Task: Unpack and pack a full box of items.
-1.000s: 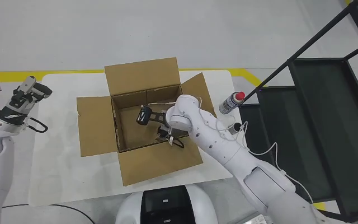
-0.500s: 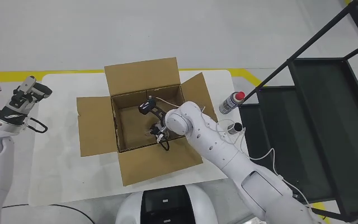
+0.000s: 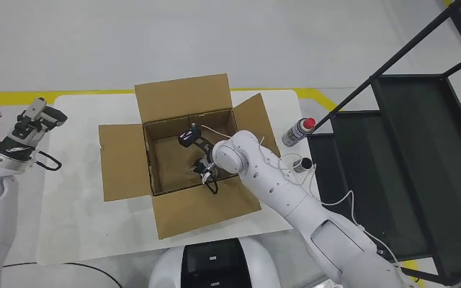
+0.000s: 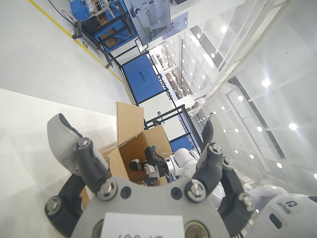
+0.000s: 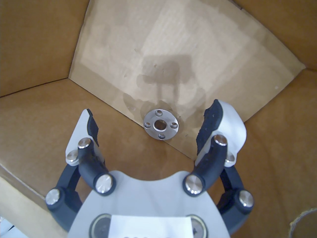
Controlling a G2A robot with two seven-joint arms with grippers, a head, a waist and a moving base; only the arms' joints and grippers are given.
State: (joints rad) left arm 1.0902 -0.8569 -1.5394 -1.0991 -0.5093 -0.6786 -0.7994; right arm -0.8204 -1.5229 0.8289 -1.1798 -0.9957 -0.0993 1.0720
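Now right pincer (image 5: 151, 112) sits deeper in the box (image 3: 184, 97), mid-frame in top view, than a second ago; steady this last half-second. Fingers wide apart, empty, poised over metal flange (image 5: 161, 128) on box floor. Grasp probably next.

The white table (image 3: 79, 216) has 1 brown cardboard box (image 3: 189, 93) near its middle, with its 4 flaps open. 1 can (image 3: 298, 132) with a red cap stands at the table's right edge, near the box's right flap but not touching it.
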